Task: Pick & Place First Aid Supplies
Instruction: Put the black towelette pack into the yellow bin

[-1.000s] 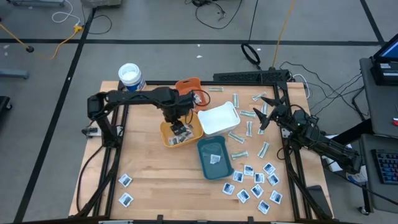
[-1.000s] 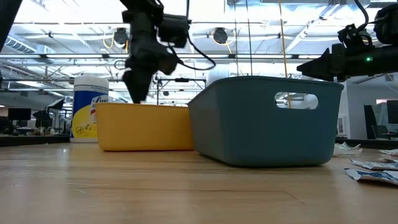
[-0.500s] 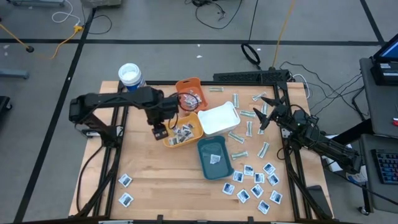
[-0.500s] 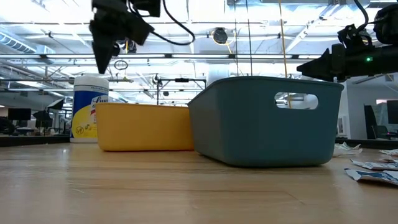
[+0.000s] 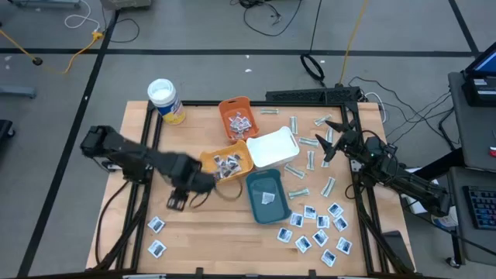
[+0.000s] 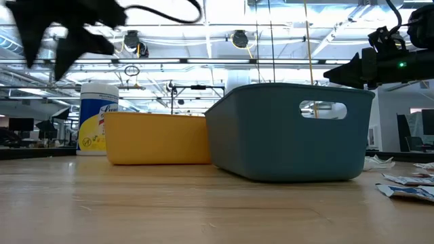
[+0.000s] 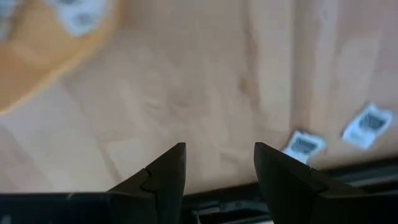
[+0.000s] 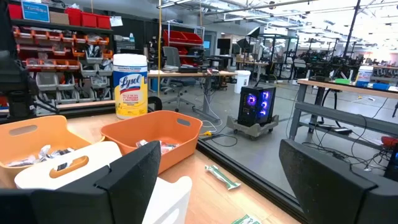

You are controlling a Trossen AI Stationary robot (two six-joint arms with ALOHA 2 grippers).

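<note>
Left end effector (image 5: 177,203) moved off trays, blurred

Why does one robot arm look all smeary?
High view: the left gripper is streaked with motion blur. Low view: it is a dark smear against bright ceiling lights. Left wrist view: table and sachets look soft.

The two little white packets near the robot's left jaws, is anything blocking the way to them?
Nothing visible does. The left gripper, jaws open and empty, hovers over bare wooden table. The two square white packets with dark print lie flat in the open just beyond it, clear of the yellow-orange plastic tray.
</note>
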